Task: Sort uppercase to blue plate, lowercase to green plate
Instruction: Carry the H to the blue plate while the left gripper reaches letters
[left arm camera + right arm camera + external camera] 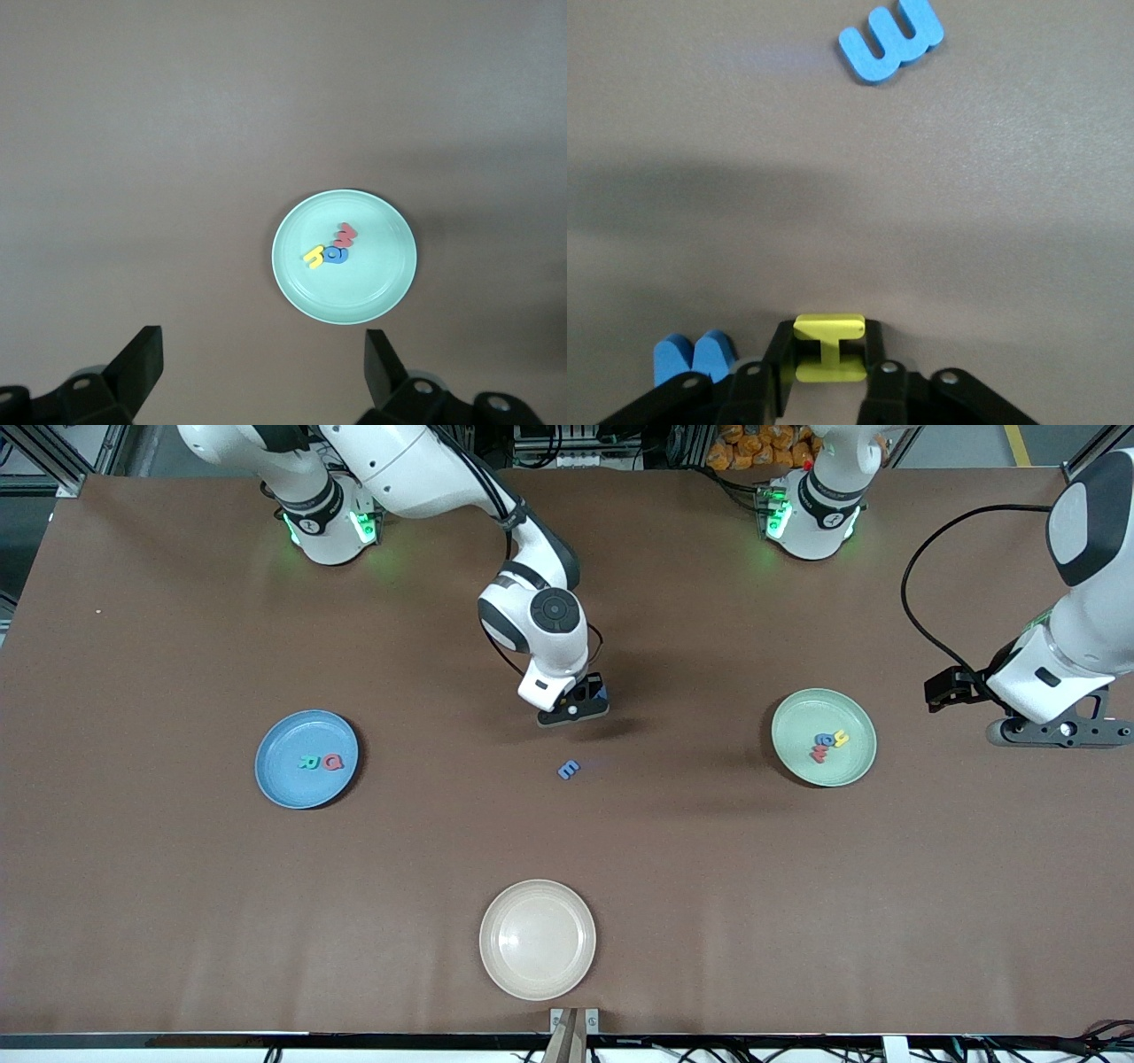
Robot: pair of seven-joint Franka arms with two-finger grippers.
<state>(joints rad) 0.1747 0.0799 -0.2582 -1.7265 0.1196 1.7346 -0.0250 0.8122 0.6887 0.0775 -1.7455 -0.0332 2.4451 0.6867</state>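
Yellow H (pixel 828 348) sits pinched in our right tool (pixel 826 363) mid-worktop beside the blue w (pixel 696 353); our left tool (pixel 261 367) waits spread beside the green plate (pixel 856 716).

Brown table (pixel 177 886) bearing blue plate (pixel 282 786), green plate (pixel 850 775), cream plate (pixel 537 939), blue m (pixel 568 770) just below the right gripper (pixel 580 700), blue w (pixel 695 354) beside its fingers

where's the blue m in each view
Front view: blue m lies on the bare table mid-table, nearer the camera than the right gripper.
Left wrist view: not in it.
Right wrist view: blue m lies apart from the gripper, which is shut on the yellow H.
Shared landmark: the right gripper.
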